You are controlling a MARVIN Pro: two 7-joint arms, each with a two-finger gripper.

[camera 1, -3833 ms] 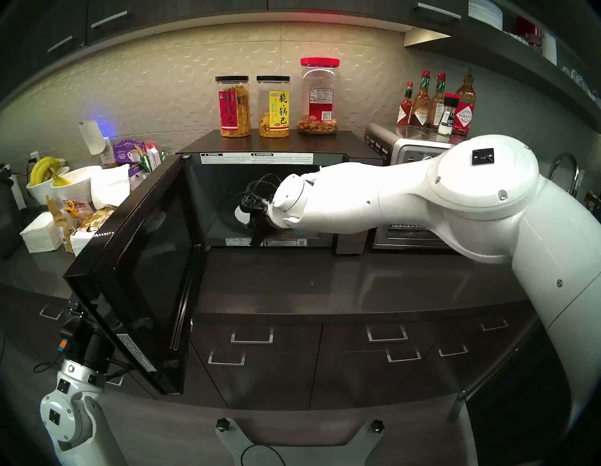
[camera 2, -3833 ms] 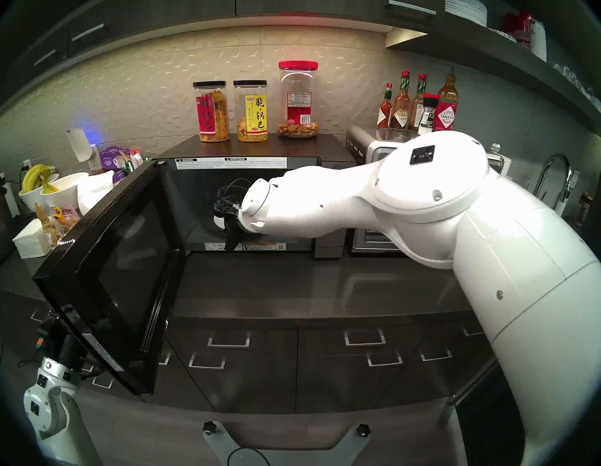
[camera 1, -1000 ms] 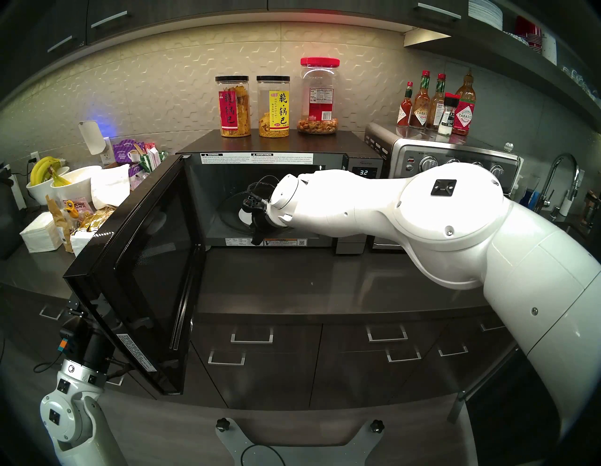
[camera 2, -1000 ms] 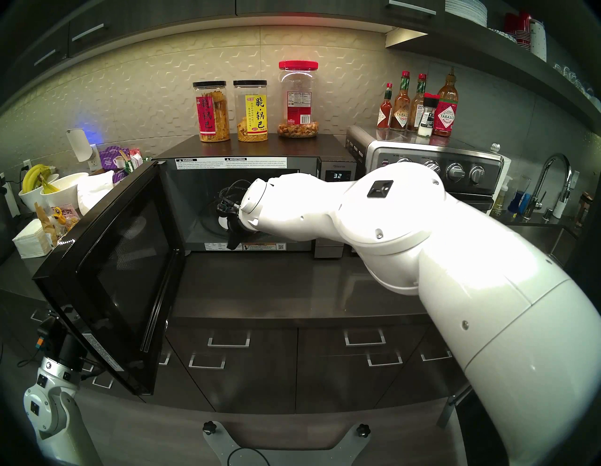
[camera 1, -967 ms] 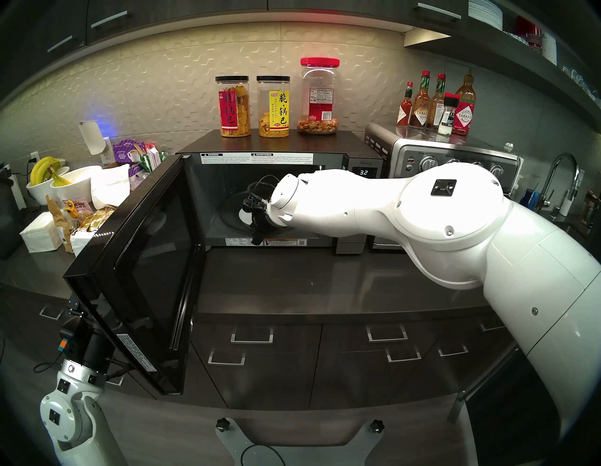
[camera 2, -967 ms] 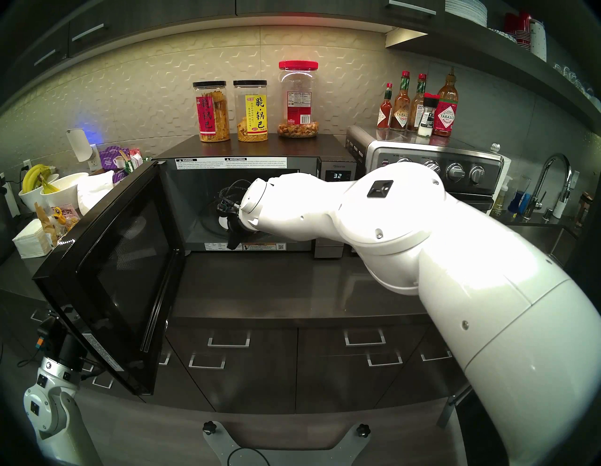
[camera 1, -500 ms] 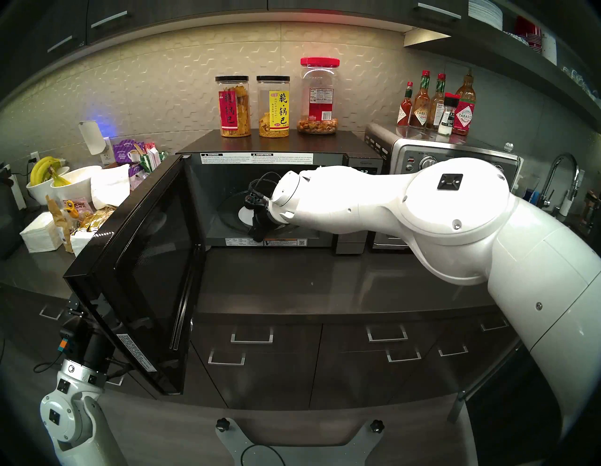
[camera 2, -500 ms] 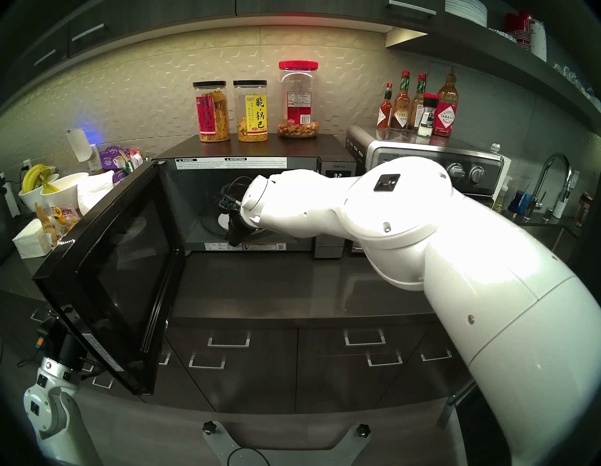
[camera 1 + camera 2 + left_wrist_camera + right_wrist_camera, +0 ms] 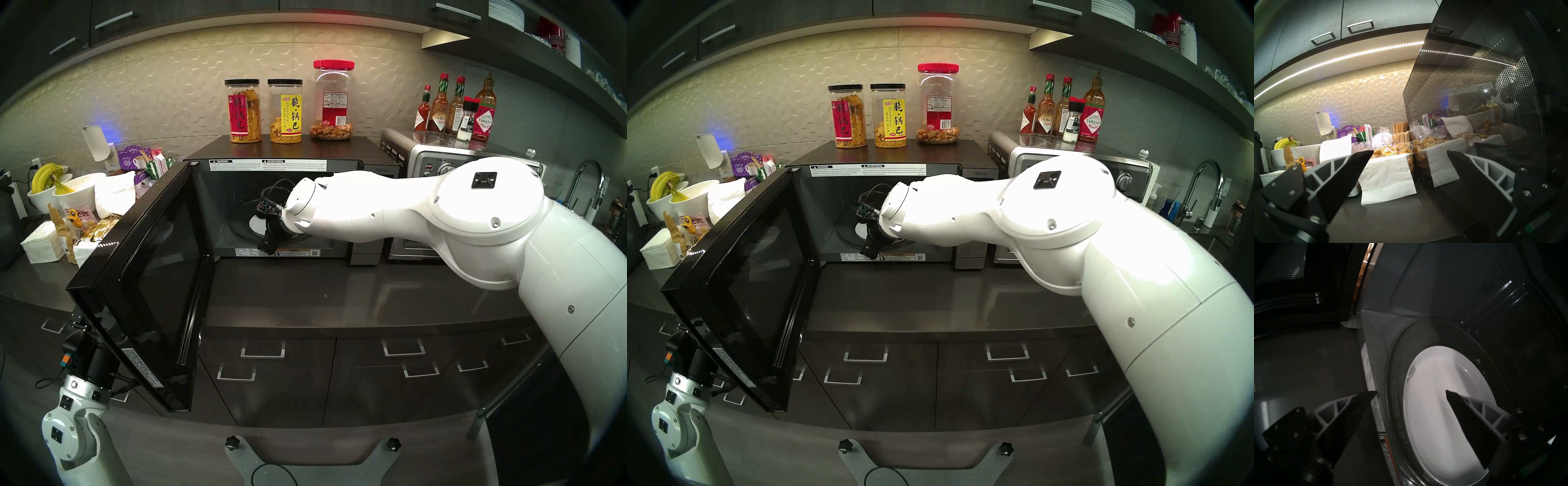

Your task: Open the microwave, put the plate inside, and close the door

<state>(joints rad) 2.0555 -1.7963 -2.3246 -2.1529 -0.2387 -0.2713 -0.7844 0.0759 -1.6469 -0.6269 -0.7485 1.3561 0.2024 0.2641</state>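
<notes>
The microwave [image 9: 288,149] stands at the back of the counter with its door [image 9: 152,271] swung wide open to the left. The white plate [image 9: 1437,395] lies flat on the glass turntable [image 9: 1395,361] inside; it also shows in the head view [image 9: 255,224]. My right gripper [image 9: 1411,391] is open and empty at the cavity's mouth, one finger over the plate and one over the front sill. My left gripper [image 9: 1410,151] is open and empty behind the door's outer glass [image 9: 1474,84], low at its free edge.
Three snack jars [image 9: 285,112] stand on top of the microwave. A steel toaster oven [image 9: 424,159] with sauce bottles [image 9: 454,108] on it is to the right, and a faucet [image 9: 587,183] beyond. Bowls with bananas [image 9: 54,186], napkins and snack packets [image 9: 1390,169] crowd the counter behind the door.
My right arm's elbow has lifted and swung right, now hiding the microwave's display. The wrist turned slightly at the cavity's mouth. The plate, the door and the left arm have not moved.
</notes>
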